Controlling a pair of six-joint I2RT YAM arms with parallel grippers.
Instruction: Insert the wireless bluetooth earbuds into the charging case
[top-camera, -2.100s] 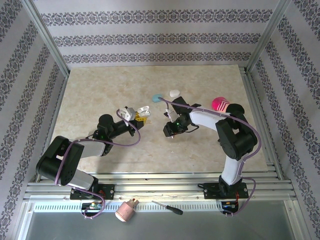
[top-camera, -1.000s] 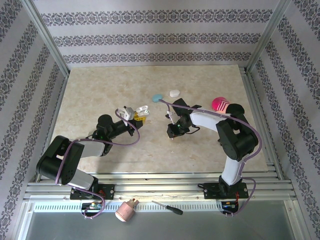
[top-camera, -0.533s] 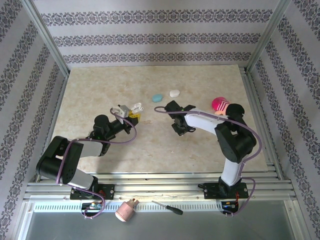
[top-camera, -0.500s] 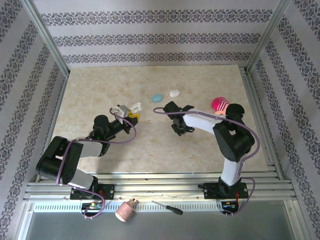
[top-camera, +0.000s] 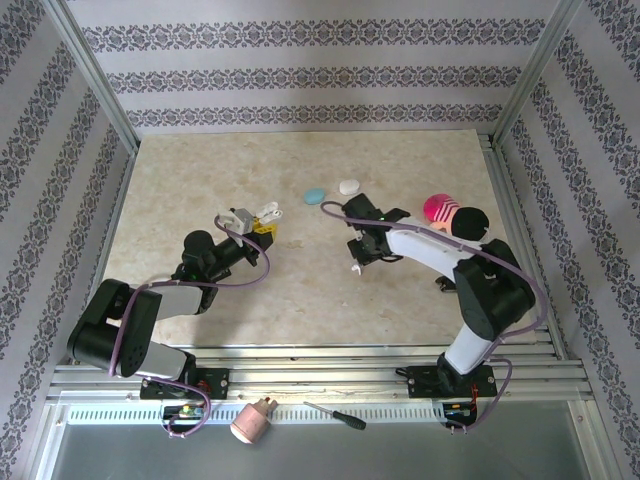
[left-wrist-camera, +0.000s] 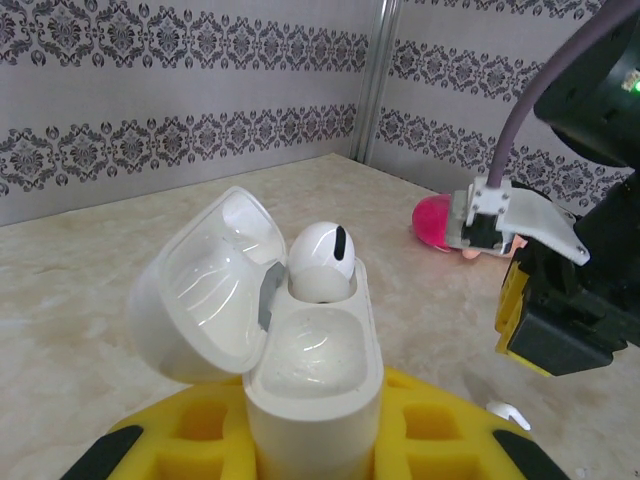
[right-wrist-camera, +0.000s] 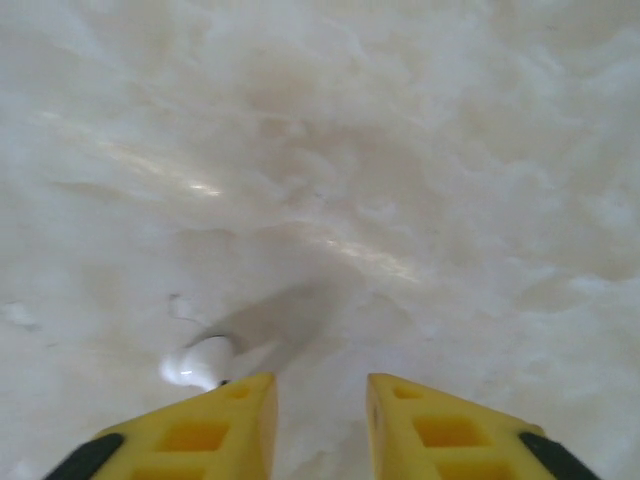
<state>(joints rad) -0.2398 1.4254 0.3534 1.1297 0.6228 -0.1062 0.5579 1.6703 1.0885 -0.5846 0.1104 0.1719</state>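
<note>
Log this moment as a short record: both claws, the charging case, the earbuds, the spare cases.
left claw: shut on the open charging case
case slots: one white earbud seated, the other slot empty
right claw: open, empty, low over the table
loose earbud: on the table beside one fingertip, not between them
spare cases: blue case and white case, side by side, farther back

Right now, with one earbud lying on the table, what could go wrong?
The loose earbud lies outside the open fingers of the right gripper, so closing could miss or flick it. It looks glossy and rounded, so may slip. The charging case in the left gripper has one empty slot; misalignment could jam.
</note>
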